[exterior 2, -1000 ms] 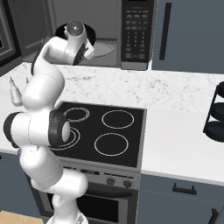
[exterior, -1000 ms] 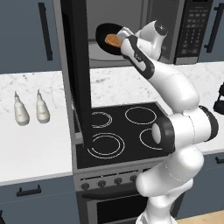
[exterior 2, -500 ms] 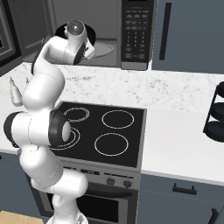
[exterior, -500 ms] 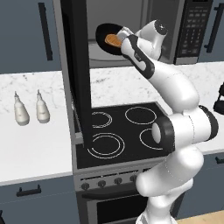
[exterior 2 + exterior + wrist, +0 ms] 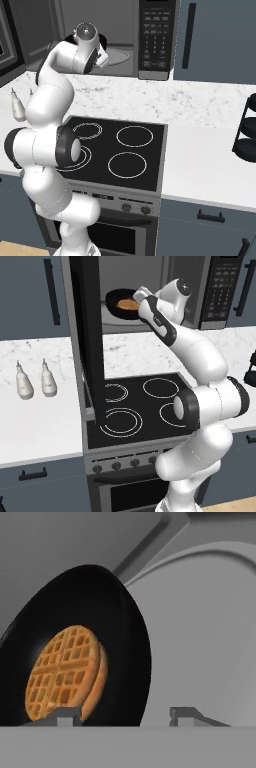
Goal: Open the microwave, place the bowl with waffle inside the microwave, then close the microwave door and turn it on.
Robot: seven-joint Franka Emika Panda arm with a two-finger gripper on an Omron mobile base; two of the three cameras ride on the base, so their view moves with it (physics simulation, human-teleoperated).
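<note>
Little has shifted: bowl (image 5: 121,304) hangs at the microwave (image 5: 165,291) mouth, tool (image 5: 125,717) clamped on its rim. Placing step; next, lower onto turntable (image 5: 200,637), release.

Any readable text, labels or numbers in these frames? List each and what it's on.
None legible.
Keypad panel of the microwave: rows of pale marks on the buttons, too small and blurred to read.
Stove knobs: no readable markings.
Two white bottles: no label visible.
Bowl with waffle: no text.
</note>
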